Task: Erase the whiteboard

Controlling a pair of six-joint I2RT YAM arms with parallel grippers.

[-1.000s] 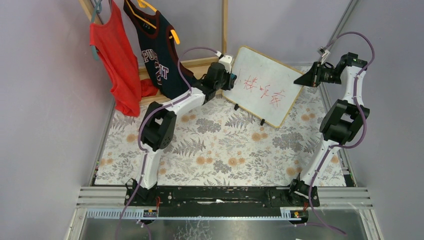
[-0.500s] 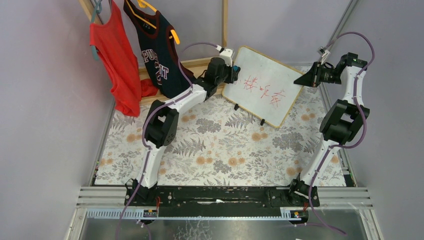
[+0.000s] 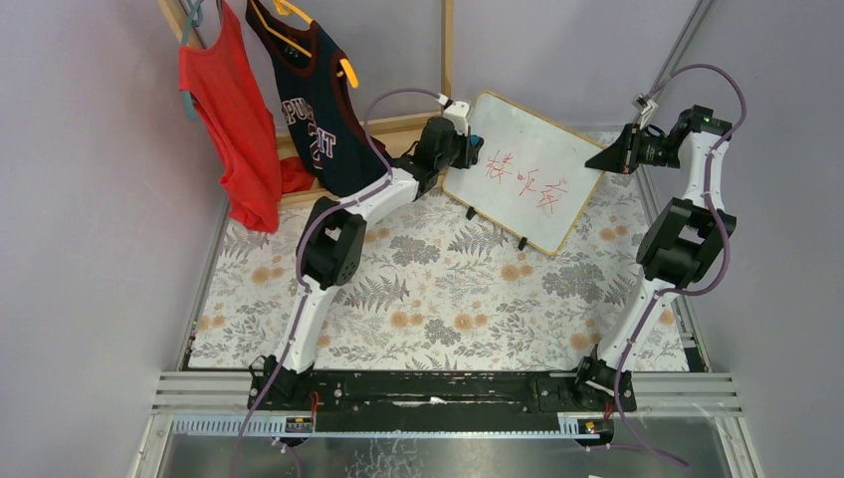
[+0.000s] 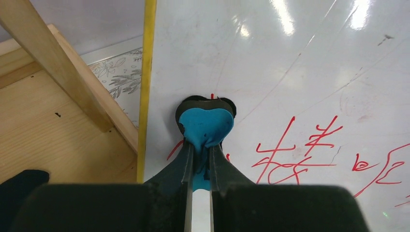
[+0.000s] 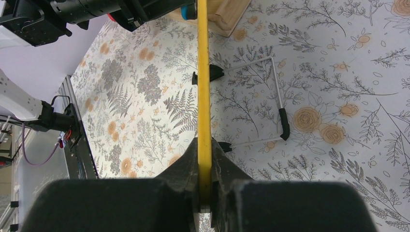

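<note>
The whiteboard (image 3: 527,169) stands tilted on small black feet at the back of the table, with red writing across its middle. My left gripper (image 3: 474,149) is shut on the small blue eraser (image 4: 207,128) and presses it against the board (image 4: 309,67) near its left edge, just left of the red marks (image 4: 295,154). My right gripper (image 3: 603,159) is shut on the board's right edge; in the right wrist view the yellowish frame (image 5: 203,87) runs edge-on between my fingers.
A red shirt (image 3: 227,119) and a dark jersey (image 3: 314,105) hang on a wooden rack (image 3: 398,129) at the back left. The board's wire stand (image 5: 275,96) rests on the floral tablecloth (image 3: 438,289). Purple walls close in both sides.
My left gripper has moved right with the eraser, across the board's surface near its left edge. The right arm and board have not moved.
</note>
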